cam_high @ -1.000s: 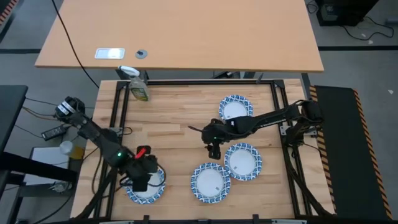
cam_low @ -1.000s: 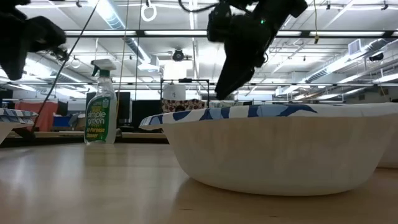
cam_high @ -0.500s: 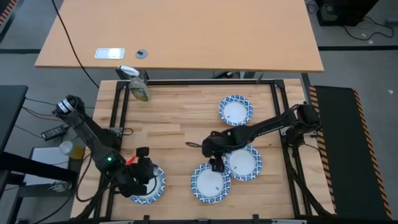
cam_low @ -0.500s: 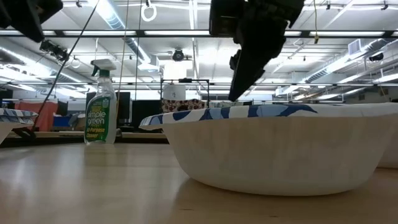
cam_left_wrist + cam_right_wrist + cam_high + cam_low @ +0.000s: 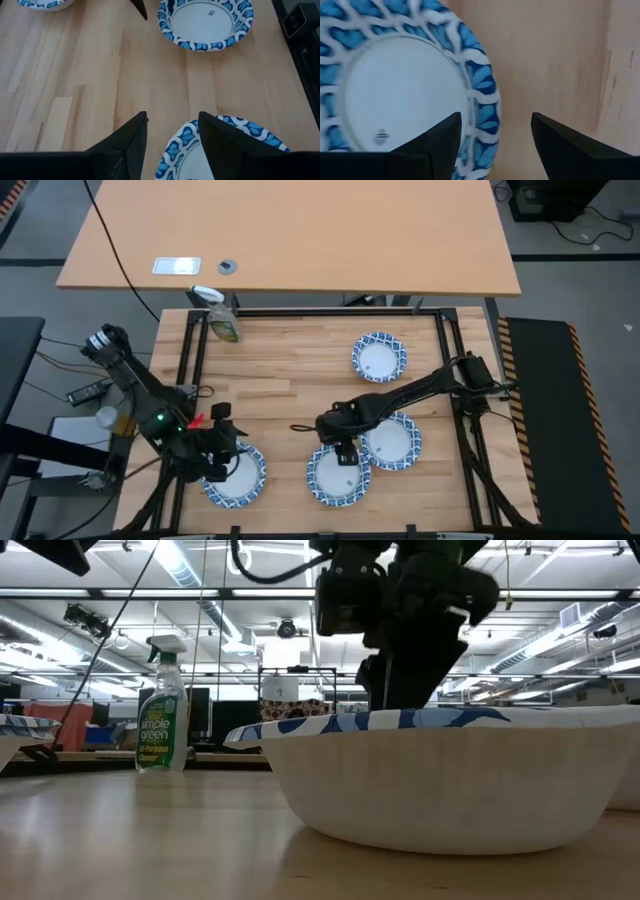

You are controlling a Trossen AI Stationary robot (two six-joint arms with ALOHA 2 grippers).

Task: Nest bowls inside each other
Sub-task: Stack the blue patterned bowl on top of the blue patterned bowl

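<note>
Four bowls lie on the wooden table (image 5: 290, 370). The right gripper (image 5: 345, 452) hangs over the far rim of the front middle bowl (image 5: 338, 475) – its fingers (image 5: 437, 145) are spread, one on each side of the rim, and it seems not yet pinched. The left gripper (image 5: 222, 465) stands over the front left bowl (image 5: 236, 478), fingers (image 5: 127, 140) wide apart at its edge, holding nothing. Another bowl (image 5: 392, 440) touches the middle one; the far bowl (image 5: 379, 357) lies apart. A spray bottle (image 5: 222, 320) stands at the far left corner.
</note>
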